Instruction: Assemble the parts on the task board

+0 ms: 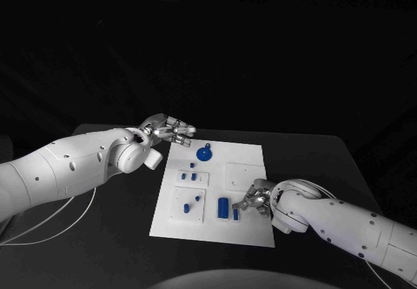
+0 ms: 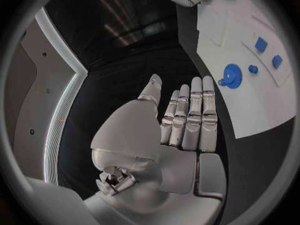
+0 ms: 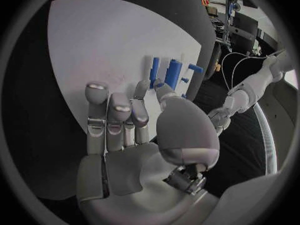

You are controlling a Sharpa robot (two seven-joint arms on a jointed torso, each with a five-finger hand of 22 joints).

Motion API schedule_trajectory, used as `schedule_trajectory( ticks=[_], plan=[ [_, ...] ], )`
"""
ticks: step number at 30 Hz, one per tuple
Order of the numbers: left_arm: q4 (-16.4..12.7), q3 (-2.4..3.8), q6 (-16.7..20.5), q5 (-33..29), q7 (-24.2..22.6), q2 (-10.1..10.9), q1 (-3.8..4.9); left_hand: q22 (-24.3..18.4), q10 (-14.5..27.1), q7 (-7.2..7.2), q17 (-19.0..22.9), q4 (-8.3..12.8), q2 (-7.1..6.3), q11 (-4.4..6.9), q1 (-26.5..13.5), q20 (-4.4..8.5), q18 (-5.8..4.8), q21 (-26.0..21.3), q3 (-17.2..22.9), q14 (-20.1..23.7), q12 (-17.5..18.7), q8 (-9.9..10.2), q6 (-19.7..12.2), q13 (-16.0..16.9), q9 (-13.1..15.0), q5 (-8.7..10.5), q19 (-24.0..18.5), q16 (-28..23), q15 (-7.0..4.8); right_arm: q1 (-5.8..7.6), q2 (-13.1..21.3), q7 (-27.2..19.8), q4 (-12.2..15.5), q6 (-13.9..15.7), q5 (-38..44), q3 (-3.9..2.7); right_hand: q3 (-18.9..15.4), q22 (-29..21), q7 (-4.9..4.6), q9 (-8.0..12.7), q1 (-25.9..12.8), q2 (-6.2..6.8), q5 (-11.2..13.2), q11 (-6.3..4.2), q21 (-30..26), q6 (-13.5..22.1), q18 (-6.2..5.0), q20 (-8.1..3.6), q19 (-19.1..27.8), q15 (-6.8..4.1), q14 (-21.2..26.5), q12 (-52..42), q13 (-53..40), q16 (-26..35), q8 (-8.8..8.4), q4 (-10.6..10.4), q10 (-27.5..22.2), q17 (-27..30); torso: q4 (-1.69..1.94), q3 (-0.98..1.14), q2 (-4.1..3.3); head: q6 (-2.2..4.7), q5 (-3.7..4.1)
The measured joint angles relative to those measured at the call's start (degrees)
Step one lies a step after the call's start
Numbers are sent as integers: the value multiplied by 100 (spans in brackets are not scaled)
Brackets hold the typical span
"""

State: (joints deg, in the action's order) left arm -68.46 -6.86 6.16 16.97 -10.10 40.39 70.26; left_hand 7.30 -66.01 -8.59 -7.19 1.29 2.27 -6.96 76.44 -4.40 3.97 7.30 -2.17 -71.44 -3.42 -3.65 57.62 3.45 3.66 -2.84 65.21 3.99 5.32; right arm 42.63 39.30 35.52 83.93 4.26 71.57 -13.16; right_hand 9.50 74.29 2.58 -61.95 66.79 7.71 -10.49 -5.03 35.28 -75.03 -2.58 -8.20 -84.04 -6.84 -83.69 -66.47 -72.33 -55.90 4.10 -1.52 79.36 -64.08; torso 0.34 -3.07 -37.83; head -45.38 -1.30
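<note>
The white task board (image 1: 247,158) lies in the middle of the table. On it are a round blue part (image 1: 203,154) near the far end, several small blue pieces in its left recesses, and a tall blue block (image 1: 223,208) with a thin blue piece (image 1: 235,214) beside it at the near end. My left hand (image 1: 169,130) hovers off the board's far left corner, fingers straight and together, holding nothing (image 2: 181,120). My right hand (image 1: 252,198) lies low over the board just right of the blue block (image 3: 173,74), fingers curled, nothing in them (image 3: 131,125).
Black table (image 1: 330,156) extends on both sides of the board. White cables (image 1: 52,223) hang under my left arm at the table's near left. The board's far right panel has no blue parts.
</note>
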Motion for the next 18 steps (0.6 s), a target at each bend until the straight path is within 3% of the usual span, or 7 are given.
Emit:
schedule_trajectory(
  ticks=[8, 15, 18],
  plan=[
    [-5, 0, 0, 0, 0, 7, 0, 0, 0, 0, 1, 0, 0, 0, 0, 0, 0, 0, 0, 0, 0, 0, 0, 0, 0, 0, 0, 0, 0, -17, 61, -28, 44, 35, 15, 10, -82, -19, 0, -15, -23, 22, -92, 0, 0, -1, 0, 0, 0, 0, 0, 0, -8, 0, 0, -82, 0, 19, -5, 2, 1, 14, -14],
    [4, 0, 1, -11, 0, 22, -1, 1, 0, 0, -4, 0, 0, 0, 0, 0, 0, 0, 0, 0, 0, 0, 0, 0, 0, 0, 0, 0, 0, -45, 276, -226, 191, 135, -78, 19, -543, -61, -44, -41, -43, 44, -172, 32, -53, 44, 0, 1, 0, -20, 21, 134, 49, 97, 0, -488, -32, 65, -12, 5, 5, 72, -3],
    [33, 0, 2, -78, 0, 21, -2, 8, 0, 0, -4, 0, 0, 0, 0, 0, 0, 0, 0, 0, 0, 0, 0, 0, 0, 0, 0, 0, 0, -53, 366, -545, 243, 303, -181, -52, -676, -79, -89, 64, -40, 40, -247, 8, -97, 131, 0, 1, 0, -20, 21, 315, 169, 165, -26, -505, -139, 98, -19, 2, 13, 132, 26]
  ],
)
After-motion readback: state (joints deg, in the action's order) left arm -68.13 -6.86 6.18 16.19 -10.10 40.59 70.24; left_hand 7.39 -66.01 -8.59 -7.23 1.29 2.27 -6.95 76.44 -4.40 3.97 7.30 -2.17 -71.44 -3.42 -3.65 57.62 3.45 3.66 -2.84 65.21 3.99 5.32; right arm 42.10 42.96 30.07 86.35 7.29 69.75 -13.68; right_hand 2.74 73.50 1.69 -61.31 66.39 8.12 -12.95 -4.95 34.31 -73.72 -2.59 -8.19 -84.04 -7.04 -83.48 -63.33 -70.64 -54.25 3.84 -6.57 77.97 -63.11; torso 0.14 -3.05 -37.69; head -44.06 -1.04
